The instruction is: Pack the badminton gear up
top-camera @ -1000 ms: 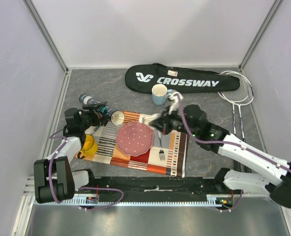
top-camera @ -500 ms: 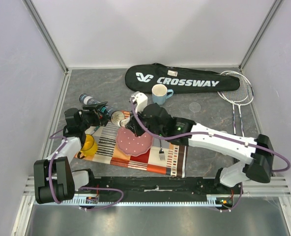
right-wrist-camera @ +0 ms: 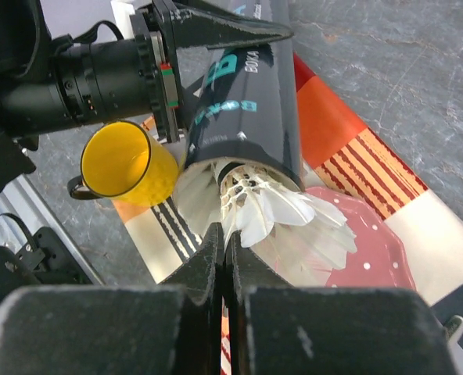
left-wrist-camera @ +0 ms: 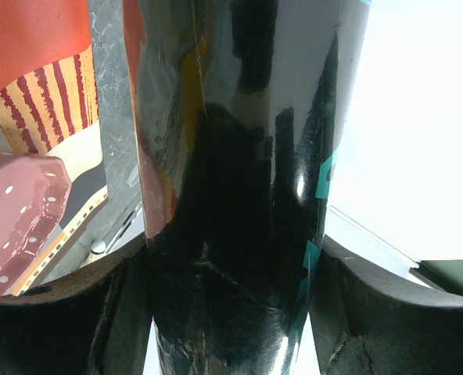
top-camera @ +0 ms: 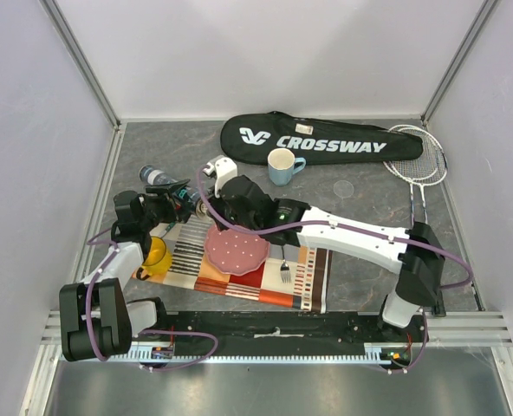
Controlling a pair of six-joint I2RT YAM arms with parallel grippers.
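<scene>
Glossy dark tube (right-wrist-camera: 247, 101) clamped in left gripper (left-wrist-camera: 231, 305); white feathered shuttlecock (right-wrist-camera: 282, 219) sticks out its mouth, just ahead of closed right gripper (right-wrist-camera: 224, 238).

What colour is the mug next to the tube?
The mug is yellow, best seen in the right wrist view.

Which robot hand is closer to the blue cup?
Right. The right gripper sits at the tube's open end, on the side facing the cup. The left gripper clamps the tube farther along, farther from the cup.
</scene>
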